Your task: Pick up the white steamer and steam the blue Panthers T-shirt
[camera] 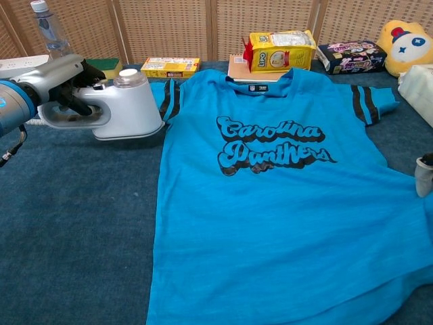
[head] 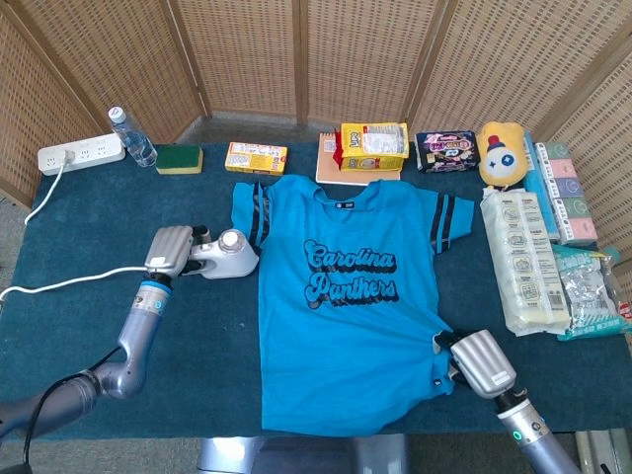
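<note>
The white steamer (camera: 125, 101) is gripped by its handle in the left hand (camera: 57, 80), beside the left sleeve of the blue T-shirt (head: 351, 296) — picked up, it seems, but steaming not yet begun. The right hand (head: 481, 363) is at the shirt's right side near the hem, a little above the counter (head: 79, 316) — whether it grasps cloth, I cannot tell.

Occlusions and frame cut-offs
Right hand (camera: 425, 175) is running off the chest view's edge; shirt hem (head: 346, 431) is overhanging the table edge.
</note>
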`<action>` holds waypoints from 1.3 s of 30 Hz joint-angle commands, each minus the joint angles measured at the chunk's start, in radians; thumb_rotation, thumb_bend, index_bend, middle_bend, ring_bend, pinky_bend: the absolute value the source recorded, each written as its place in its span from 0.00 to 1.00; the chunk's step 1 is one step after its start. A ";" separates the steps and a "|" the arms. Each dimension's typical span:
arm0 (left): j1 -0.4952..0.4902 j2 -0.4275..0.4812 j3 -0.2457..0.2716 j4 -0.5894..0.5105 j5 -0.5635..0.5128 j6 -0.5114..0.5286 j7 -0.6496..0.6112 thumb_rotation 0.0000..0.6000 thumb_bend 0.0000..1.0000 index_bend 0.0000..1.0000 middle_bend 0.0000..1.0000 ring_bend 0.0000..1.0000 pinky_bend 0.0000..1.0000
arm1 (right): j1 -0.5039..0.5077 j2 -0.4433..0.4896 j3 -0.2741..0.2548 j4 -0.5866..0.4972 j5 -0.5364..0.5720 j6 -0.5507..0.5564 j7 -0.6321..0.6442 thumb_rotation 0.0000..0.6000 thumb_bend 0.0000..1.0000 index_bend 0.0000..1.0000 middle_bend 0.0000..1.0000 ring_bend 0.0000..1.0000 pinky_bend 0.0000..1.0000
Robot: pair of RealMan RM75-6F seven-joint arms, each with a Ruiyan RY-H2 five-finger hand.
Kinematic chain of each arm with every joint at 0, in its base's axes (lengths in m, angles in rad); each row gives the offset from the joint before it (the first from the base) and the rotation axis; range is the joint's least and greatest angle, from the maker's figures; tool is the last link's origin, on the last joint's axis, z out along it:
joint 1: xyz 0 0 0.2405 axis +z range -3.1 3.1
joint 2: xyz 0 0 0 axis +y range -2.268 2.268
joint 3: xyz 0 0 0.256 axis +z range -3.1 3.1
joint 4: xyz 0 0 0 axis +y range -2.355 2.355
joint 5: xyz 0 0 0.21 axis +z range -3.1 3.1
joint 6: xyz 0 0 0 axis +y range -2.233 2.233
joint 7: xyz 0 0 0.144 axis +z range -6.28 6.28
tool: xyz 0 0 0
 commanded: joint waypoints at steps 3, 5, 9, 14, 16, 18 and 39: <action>0.018 0.037 0.018 -0.036 0.071 0.035 -0.069 1.00 0.51 0.56 0.73 0.66 0.76 | 0.000 -0.002 0.001 0.001 0.000 0.000 0.001 1.00 0.57 0.62 0.57 0.62 0.78; 0.019 0.043 0.022 -0.044 0.085 0.038 -0.079 1.00 0.51 0.56 0.73 0.66 0.76 | -0.001 -0.002 0.001 0.002 0.001 0.001 0.001 1.00 0.57 0.62 0.57 0.62 0.78; 0.010 0.040 0.032 -0.046 0.122 0.045 -0.085 1.00 0.50 0.56 0.73 0.66 0.76 | -0.004 0.000 0.002 0.000 0.004 0.005 0.004 1.00 0.57 0.62 0.57 0.62 0.78; -0.023 -0.006 0.028 0.008 0.139 0.033 -0.073 1.00 0.50 0.56 0.73 0.66 0.76 | -0.011 0.006 0.002 -0.004 0.006 0.013 0.004 1.00 0.57 0.62 0.57 0.62 0.78; -0.043 -0.037 0.024 0.037 0.138 0.019 -0.065 1.00 0.50 0.56 0.73 0.66 0.76 | -0.016 0.010 0.004 -0.007 0.013 0.015 0.005 1.00 0.57 0.62 0.57 0.62 0.78; -0.061 -0.071 0.021 0.066 0.139 0.011 -0.056 1.00 0.50 0.56 0.73 0.66 0.76 | -0.018 0.014 0.005 -0.010 0.017 0.015 0.004 1.00 0.57 0.62 0.57 0.62 0.78; -0.184 -0.310 0.011 0.247 0.177 -0.010 -0.004 1.00 0.49 0.56 0.73 0.66 0.76 | -0.006 0.007 0.012 -0.017 0.025 -0.015 0.014 1.00 0.57 0.62 0.57 0.62 0.79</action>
